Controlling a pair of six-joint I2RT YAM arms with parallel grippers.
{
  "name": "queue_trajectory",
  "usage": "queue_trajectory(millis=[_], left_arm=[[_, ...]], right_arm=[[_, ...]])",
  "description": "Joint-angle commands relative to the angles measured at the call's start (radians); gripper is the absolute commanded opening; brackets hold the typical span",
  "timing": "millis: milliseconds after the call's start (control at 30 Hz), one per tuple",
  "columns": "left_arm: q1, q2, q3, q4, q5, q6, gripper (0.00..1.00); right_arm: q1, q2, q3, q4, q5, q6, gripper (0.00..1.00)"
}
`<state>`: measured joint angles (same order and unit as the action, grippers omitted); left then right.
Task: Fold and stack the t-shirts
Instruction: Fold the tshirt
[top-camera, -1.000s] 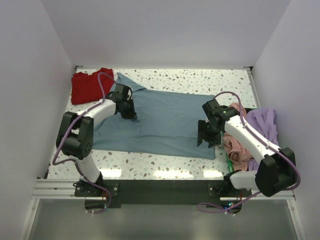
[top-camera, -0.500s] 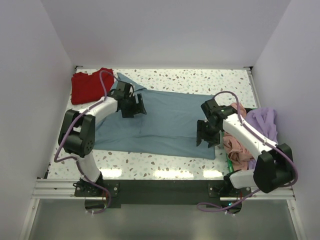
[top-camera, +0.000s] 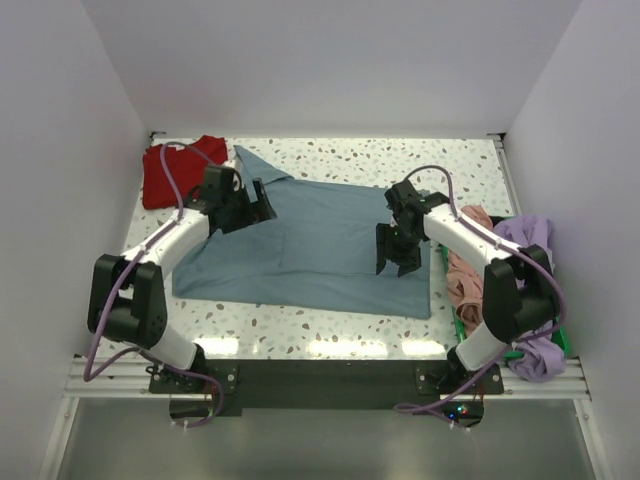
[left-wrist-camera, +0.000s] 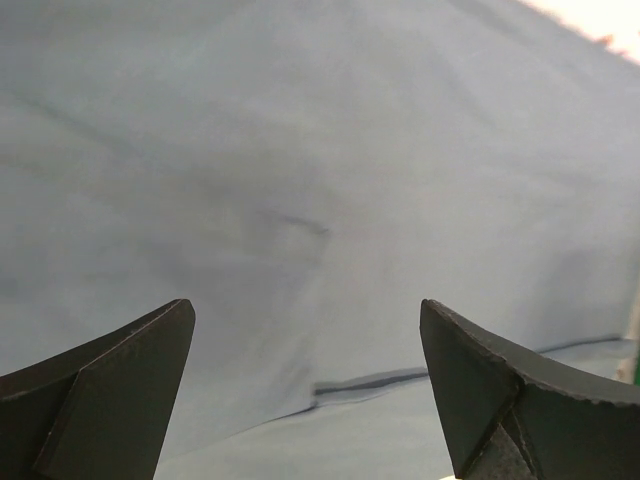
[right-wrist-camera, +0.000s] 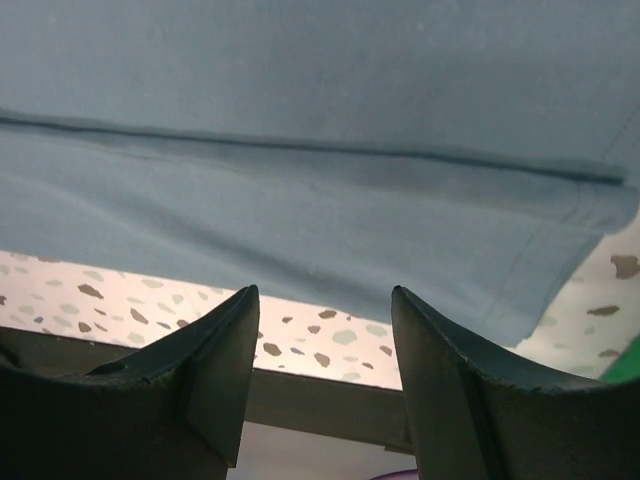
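Soft matt cloth slate-blue t-shirt (top-camera: 320, 238) on smooth, speckled stone-look table (top-camera: 400, 160).

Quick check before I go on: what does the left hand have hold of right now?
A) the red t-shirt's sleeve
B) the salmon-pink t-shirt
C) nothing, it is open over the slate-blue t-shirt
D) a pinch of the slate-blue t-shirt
C: in the left wrist view the left hand has its jaws spread wide with nothing between them, and only the smooth slate-blue t-shirt lies beyond.
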<state>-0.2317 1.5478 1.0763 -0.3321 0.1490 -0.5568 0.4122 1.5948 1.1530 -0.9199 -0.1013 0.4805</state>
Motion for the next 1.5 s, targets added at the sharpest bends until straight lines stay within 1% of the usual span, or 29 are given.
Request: queue_trajectory(millis=[0,233,467,700,900,967,1067,1200,1367,1467], left_arm=[[0.035,-0.006,-0.101,0.042,0.001,0.014,1.00],[0.066,-0.048,-0.274,0.090,-0.025,-0.017,1.00],[0.094,-0.075,-0.387,0.097,-0.045,-0.055,1.00],[0.095,-0.156,-0.516,0.090,-0.066,-0.130,1.00],[0.095,-0.241,-0.599,0.056,-0.071,-0.170,1.00],[0.095,-0.273,-0.618,0.042,-0.075,-0.184,1.00],[0.094,-0.371,-0.642,-0.007,-0.104,-0.233,1.00],[0.094,-0.475,-0.671,-0.054,-0.120,-0.262,1.00],[0.094,-0.566,-0.664,-0.113,-0.111,-0.264,1.00],[0.094,-0.574,-0.629,-0.116,-0.105,-0.249,1.00]], right_arm=[[0.005,0.057,0.040,0.055,-0.032,-0.022,0.59],[0.010,0.134,-0.013,0.121,-0.023,-0.020,0.59],[0.016,0.175,-0.087,0.156,-0.012,-0.020,0.58],[0.028,0.156,-0.176,0.184,-0.005,0.003,0.58],[0.045,0.097,-0.246,0.191,-0.002,0.027,0.57],[0.048,0.080,-0.269,0.191,0.000,0.036,0.58],[0.053,0.051,-0.300,0.194,0.000,0.044,0.58],[0.065,0.018,-0.325,0.182,0.006,0.055,0.58],[0.077,-0.018,-0.302,0.141,0.008,0.056,0.58],[0.086,-0.050,-0.250,0.090,0.012,0.052,0.58]])
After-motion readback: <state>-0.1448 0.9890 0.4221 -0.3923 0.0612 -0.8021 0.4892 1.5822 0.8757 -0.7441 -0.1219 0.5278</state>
